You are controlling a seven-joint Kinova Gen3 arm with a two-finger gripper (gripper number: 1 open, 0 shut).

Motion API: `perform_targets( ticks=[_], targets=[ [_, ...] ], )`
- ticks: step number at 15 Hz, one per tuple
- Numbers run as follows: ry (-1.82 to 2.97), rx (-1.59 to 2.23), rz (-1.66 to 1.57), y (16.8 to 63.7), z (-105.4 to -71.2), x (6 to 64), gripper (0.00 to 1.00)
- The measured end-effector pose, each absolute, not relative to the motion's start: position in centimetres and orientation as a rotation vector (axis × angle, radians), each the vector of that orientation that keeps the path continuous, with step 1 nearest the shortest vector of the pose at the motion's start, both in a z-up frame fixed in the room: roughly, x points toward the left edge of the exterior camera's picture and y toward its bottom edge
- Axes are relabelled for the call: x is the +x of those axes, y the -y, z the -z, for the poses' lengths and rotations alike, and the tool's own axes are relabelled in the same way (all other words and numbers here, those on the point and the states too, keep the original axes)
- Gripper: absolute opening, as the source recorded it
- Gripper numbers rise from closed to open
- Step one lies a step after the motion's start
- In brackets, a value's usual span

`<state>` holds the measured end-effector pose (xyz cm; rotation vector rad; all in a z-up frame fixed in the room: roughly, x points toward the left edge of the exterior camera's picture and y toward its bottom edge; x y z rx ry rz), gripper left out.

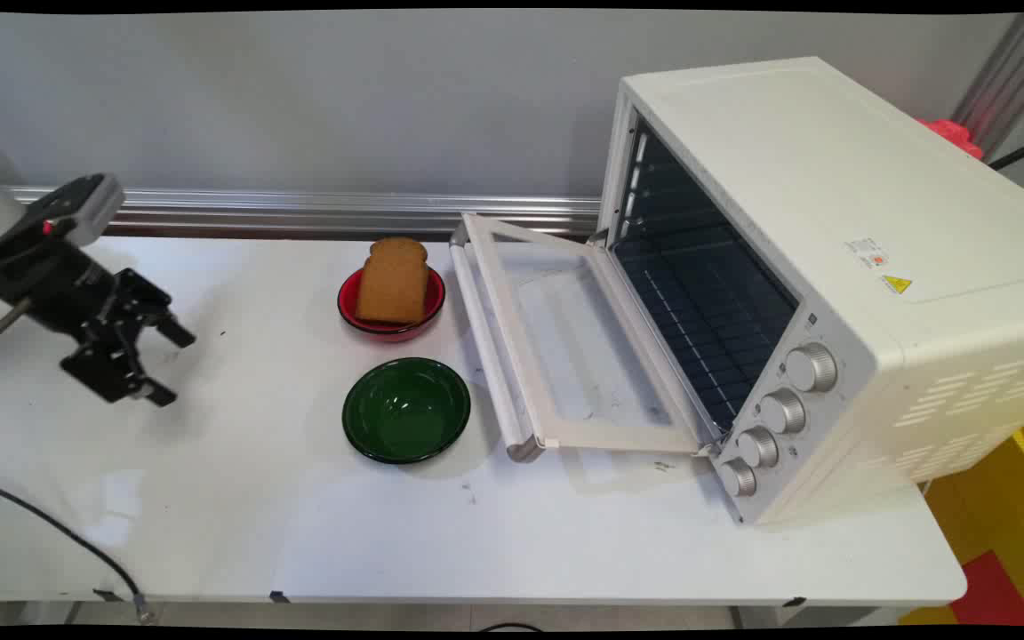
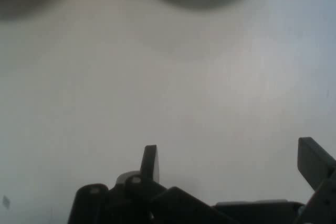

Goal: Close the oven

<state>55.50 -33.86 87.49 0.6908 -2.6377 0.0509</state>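
My black gripper hangs open over the left part of the white table, with nothing between its fingers. In the hand view the gripper shows only bare table between its two fingertips. To its right a slice of brown toast leans in a red bowl. An empty dark green bowl sits just in front of the red one. The green bowl is the thing nearest the gripper, roughly two hand-widths away.
A white toaster oven stands at the right, its glass door folded down open above the table beside the bowls. A black cable crosses the table's near left corner. A metal rail runs along the wall.
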Motion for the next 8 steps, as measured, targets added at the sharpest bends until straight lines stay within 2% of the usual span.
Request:
perform_targets(
  ticks=[8],
  targets=[
    [2.39,0.668,-0.053,36.3,-89.2,51.3,1.0]
  ],
)
